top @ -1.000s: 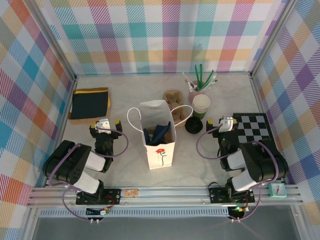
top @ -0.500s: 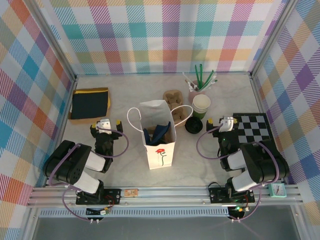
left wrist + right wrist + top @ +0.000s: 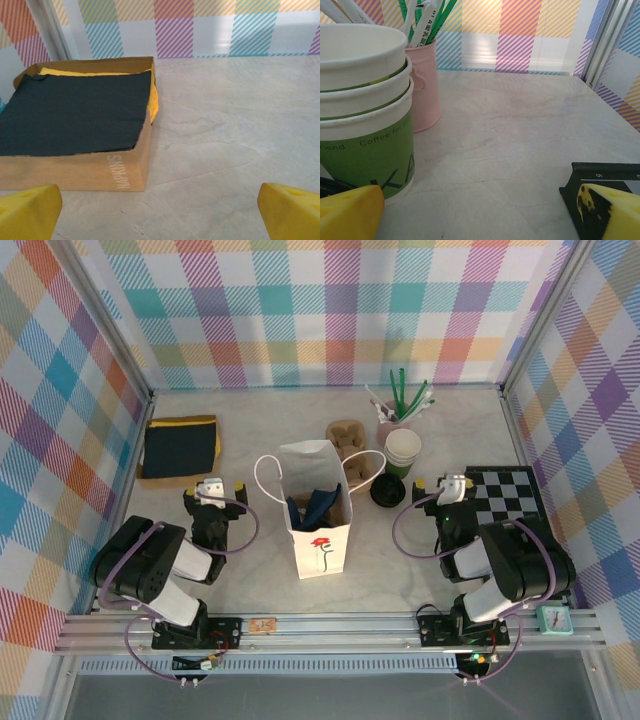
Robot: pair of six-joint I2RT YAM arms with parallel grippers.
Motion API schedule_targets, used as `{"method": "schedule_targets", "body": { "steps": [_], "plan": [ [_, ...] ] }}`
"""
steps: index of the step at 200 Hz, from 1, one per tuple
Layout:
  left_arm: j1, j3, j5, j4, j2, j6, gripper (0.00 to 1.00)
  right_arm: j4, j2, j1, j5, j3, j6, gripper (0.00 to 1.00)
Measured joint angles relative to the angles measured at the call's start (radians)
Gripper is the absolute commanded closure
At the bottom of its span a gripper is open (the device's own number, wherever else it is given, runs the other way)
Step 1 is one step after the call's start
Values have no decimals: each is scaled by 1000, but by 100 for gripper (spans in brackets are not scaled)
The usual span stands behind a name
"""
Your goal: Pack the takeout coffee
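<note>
Top external view had the left hand [image 3: 215, 486] and right hand [image 3: 445, 483] spread wide and empty, either side of the white bag [image 3: 321, 542]. Where the takeout coffee stood could not be told; dark blue contents [image 3: 315, 508] crowded the bag's mouth. Upright lidless cups [image 3: 403, 448] and black lids [image 3: 387, 492] lay just far-left of the right hand, the nearer one.

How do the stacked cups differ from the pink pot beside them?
The stacked cups are green and white paper; the pink pot is plain pink. The stacked cups are three nested, the pink pot a single vessel. The top cup looks empty; the pink pot holds sticks. Both stand upright.
</note>
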Motion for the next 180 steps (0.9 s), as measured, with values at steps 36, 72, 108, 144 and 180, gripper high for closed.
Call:
{"method": "schedule_targets", "body": {
  "steps": [36,72,108,144,180],
  "plan": [
    [0,15,27,0,27,18,0,2,4,0,-4,3,-3,1],
    [0,18,54,0,36,33,0,5,22,0,-24,9,-25,1],
    [0,18,83,1,42,37,0,5,45,1,-51,13,-48,1],
    [0,18,104,1,48,45,0,-2,66,1,-64,37,-52,1],
    [0,19,128,0,54,53,0,-23,66,0,-64,56,-51,1]
  ]
}}
